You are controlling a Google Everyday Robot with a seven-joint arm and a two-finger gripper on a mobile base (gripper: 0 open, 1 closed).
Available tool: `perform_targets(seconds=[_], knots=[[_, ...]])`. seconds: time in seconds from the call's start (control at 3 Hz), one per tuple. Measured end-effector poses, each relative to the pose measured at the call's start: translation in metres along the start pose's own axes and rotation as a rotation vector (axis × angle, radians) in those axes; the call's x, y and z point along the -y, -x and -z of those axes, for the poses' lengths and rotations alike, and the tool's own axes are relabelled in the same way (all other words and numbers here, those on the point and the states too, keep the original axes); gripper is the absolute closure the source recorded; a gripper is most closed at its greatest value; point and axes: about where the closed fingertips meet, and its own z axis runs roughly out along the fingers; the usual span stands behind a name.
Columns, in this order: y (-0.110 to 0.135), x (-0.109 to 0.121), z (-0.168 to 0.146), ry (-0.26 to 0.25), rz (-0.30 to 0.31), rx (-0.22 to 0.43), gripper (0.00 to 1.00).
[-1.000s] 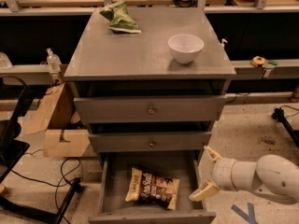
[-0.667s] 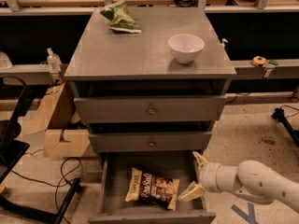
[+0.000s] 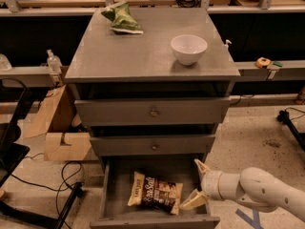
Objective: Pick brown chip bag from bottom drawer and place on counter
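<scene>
Claw (image 3: pixel 197 184) has swung left, now over the right end of bottom drawer (image 3: pixel 147 173). 2 fingers spread, released, nothing held. Brown chip bag (image 3: pixel 155 198) lies flat on drawer floor, just beside the lower finger. Approach looks nearly done; grasp not yet made.

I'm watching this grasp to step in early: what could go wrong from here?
The gripper, open, hangs close to the right wall of the bottom drawer; a finger could catch it.
Its lower finger is at the very end of the brown chip bag; a pinch there may slip.
Lifting to the counter, the arm might knock the white bowl.
</scene>
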Motion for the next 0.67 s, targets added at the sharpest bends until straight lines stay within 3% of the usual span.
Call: perform_targets(seconds=[0.67], knots=[[-0.044, 0.037, -0.117, 0.074, -0.006, -0.004, 0.00]])
